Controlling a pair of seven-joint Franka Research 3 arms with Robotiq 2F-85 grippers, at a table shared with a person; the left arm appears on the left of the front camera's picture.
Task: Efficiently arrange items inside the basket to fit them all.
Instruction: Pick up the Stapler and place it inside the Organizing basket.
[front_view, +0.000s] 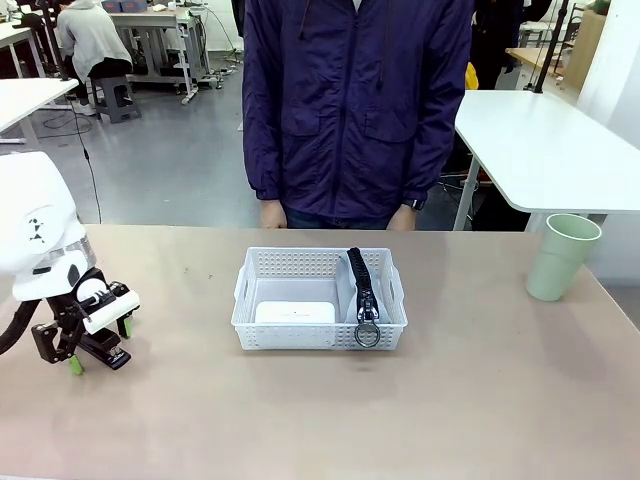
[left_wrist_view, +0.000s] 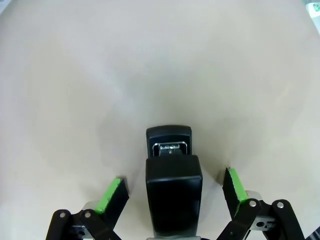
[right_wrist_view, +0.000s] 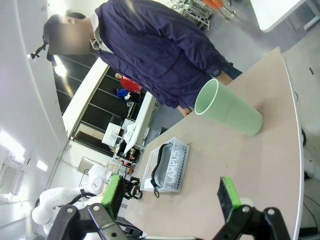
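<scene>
Attention sits at the robot's left end of the table (front_view: 330, 420). There the black stapler (left_wrist_view: 172, 185) lies flat, well apart from the basket (front_view: 300, 337). The left gripper (left_wrist_view: 174, 180) hangs low over it with its jaws spread wide. One green pad (left_wrist_view: 112, 197) stands on each long side, with a gap showing between pad and stapler on both. Nothing is clamped yet. To my eye the gripper straddles the narrow width so that a plain squeeze would catch the stapler squarely.

In the basket, mid-table, the small white box (front_view: 295, 312) lies flat in the left half, against the near wall. The grey pouch (front_view: 360, 285) stands on its edge along the right wall, zipper uppermost, and its metal ring (front_view: 367, 336) hangs over the near rim. Standing the pouch up seems meant to save floor space, since bare basket floor shows behind the box. Whether the stapler and the cup both fit there I cannot tell from here.

The pale green cup (front_view: 562, 257) stands upright near the table's right edge, outside the basket. The right gripper (right_wrist_view: 170, 192) is held above the table with its fingers apart and nothing between them, looking across at cup and basket. The person (front_view: 355, 110) stands at the far side with hands (front_view: 272, 213) down by the table's edge, touching none of the items.
</scene>
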